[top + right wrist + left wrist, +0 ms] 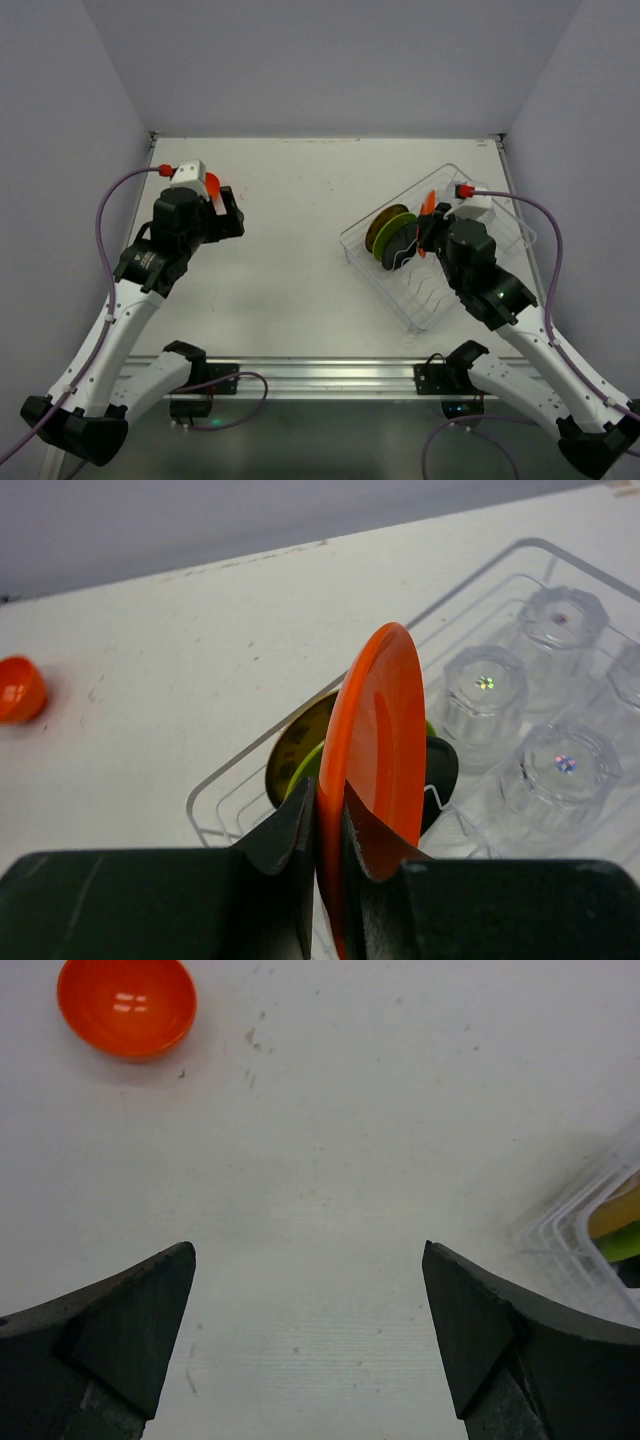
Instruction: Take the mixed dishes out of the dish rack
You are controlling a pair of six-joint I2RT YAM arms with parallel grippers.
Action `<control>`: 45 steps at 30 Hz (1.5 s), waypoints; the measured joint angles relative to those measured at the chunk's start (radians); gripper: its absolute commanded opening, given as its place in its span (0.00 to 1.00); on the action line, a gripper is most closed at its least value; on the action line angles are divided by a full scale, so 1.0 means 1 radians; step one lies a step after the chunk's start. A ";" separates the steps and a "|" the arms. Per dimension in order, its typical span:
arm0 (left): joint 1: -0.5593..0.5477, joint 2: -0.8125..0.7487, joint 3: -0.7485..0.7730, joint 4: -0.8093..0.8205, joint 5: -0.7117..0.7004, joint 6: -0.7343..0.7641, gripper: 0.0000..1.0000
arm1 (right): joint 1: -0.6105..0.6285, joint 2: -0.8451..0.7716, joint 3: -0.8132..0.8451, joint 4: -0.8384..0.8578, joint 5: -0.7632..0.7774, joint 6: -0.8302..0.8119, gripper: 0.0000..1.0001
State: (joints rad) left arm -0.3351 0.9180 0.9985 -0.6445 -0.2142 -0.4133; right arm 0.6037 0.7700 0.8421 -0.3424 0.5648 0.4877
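My right gripper (330, 795) is shut on the rim of an orange plate (380, 730), held upright on edge over the dish rack (215, 780). Behind it, brown-yellow (298, 742), lime green (306, 772) and dark (441, 770) plates stand in the rack's dividers. Several clear cups (483, 685) sit upside down in its far part. From above, the right gripper (432, 235) and orange plate (429, 212) are over the rack (420, 318). My left gripper (308, 1250) is open and empty above bare table, near the orange-red bowl (126, 1005), which rests on the table at the left.
The rack's corner (580, 1230) shows at the right edge of the left wrist view. White walls close in the table (300, 260) on three sides. The bowl (212, 186) is partly hidden behind the left gripper (228, 215) from above.
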 measured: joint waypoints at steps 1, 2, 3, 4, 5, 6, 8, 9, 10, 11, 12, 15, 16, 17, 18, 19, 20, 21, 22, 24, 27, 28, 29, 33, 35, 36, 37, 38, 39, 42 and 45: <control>0.000 0.000 0.034 0.004 0.020 -0.008 1.00 | 0.001 -0.006 0.000 0.009 -0.051 -0.062 0.00; 0.000 0.003 0.067 0.008 0.047 -0.015 1.00 | 0.006 -0.013 0.000 0.019 -0.109 -0.123 0.00; 0.000 0.011 0.101 0.013 0.081 -0.027 1.00 | 0.016 -0.019 0.000 0.029 -0.164 -0.181 0.00; 0.000 0.026 0.137 0.019 0.122 -0.044 1.00 | 0.039 -0.025 0.000 0.039 -0.205 -0.250 0.00; 0.000 0.050 0.177 0.022 0.170 -0.061 1.00 | 0.082 -0.033 -0.004 0.053 -0.232 -0.326 0.00; 0.000 0.082 0.220 0.028 0.219 -0.083 1.00 | 0.137 -0.042 -0.014 0.071 -0.257 -0.406 0.00; 0.000 0.152 0.299 0.051 0.335 -0.137 1.00 | 0.280 -0.064 -0.050 0.111 -0.288 -0.584 0.00; 0.000 0.189 0.326 0.077 0.394 -0.172 1.00 | 0.346 -0.071 -0.071 0.127 -0.296 -0.661 0.00; 0.000 0.224 0.338 0.106 0.452 -0.202 1.00 | 0.395 -0.072 -0.087 0.135 -0.303 -0.730 0.00; 0.000 0.253 0.336 0.134 0.515 -0.235 1.00 | 0.433 -0.072 -0.097 0.143 -0.312 -0.794 0.00; 0.000 0.271 0.329 0.153 0.558 -0.261 1.00 | 0.453 -0.067 -0.103 0.148 -0.319 -0.840 0.00; -0.006 0.308 0.269 0.211 0.679 -0.343 1.00 | 0.510 -0.027 -0.113 0.187 -0.325 -1.009 0.00; -0.011 0.311 0.249 0.218 0.703 -0.363 1.00 | 0.527 -0.006 -0.113 0.207 -0.324 -1.055 0.00; -0.020 0.310 0.233 0.223 0.715 -0.378 1.00 | 0.539 0.016 -0.114 0.232 -0.326 -1.097 0.00; -0.027 0.307 0.223 0.229 0.721 -0.385 1.00 | 0.550 0.037 -0.117 0.260 -0.332 -1.134 0.00; -0.039 0.302 0.209 0.239 0.724 -0.392 1.00 | 0.556 0.053 -0.126 0.293 -0.336 -1.168 0.00; -0.048 0.295 0.196 0.246 0.724 -0.398 1.00 | 0.558 0.063 -0.136 0.320 -0.343 -1.199 0.00; -0.056 0.287 0.183 0.251 0.723 -0.405 0.99 | 0.560 0.071 -0.145 0.343 -0.344 -1.225 0.00; -0.062 0.277 0.169 0.257 0.722 -0.408 0.99 | 0.562 0.077 -0.150 0.361 -0.346 -1.248 0.00; -0.074 0.262 0.149 0.264 0.715 -0.415 0.97 | 0.565 0.093 -0.153 0.398 -0.344 -1.284 0.00; -0.093 0.255 0.126 0.272 0.701 -0.419 0.91 | 0.576 0.128 -0.159 0.493 -0.337 -1.340 0.00; -0.099 0.256 0.121 0.276 0.699 -0.420 0.88 | 0.579 0.134 -0.164 0.515 -0.337 -1.353 0.00; -0.106 0.256 0.116 0.278 0.697 -0.422 0.85 | 0.581 0.142 -0.171 0.540 -0.338 -1.371 0.00; -0.126 0.258 0.103 0.288 0.689 -0.428 0.66 | 0.586 0.198 -0.185 0.621 -0.331 -1.434 0.00; -0.130 0.258 0.097 0.290 0.687 -0.432 0.46 | 0.587 0.229 -0.188 0.655 -0.318 -1.457 0.00; -0.130 0.258 0.093 0.293 0.686 -0.436 0.37 | 0.587 0.246 -0.191 0.674 -0.312 -1.466 0.00; -0.131 0.258 0.089 0.296 0.684 -0.438 0.31 | 0.587 0.264 -0.192 0.690 -0.307 -1.476 0.00; -0.131 0.258 0.083 0.301 0.682 -0.438 0.24 | 0.587 0.282 -0.192 0.704 -0.299 -1.482 0.00; -0.131 0.259 0.077 0.306 0.680 -0.437 0.12 | 0.587 0.300 -0.192 0.716 -0.293 -1.488 0.00; -0.127 0.262 0.057 0.308 0.643 -0.458 0.00 | 0.593 0.352 -0.196 0.751 -0.277 -1.531 0.00; -0.123 0.269 0.033 0.306 0.624 -0.476 0.00 | 0.596 0.384 -0.214 0.788 -0.271 -1.542 0.27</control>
State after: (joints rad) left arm -0.4583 1.1873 1.0317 -0.3382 0.4103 -0.8898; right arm 1.1995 1.1542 0.6285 0.4458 0.2935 -1.0546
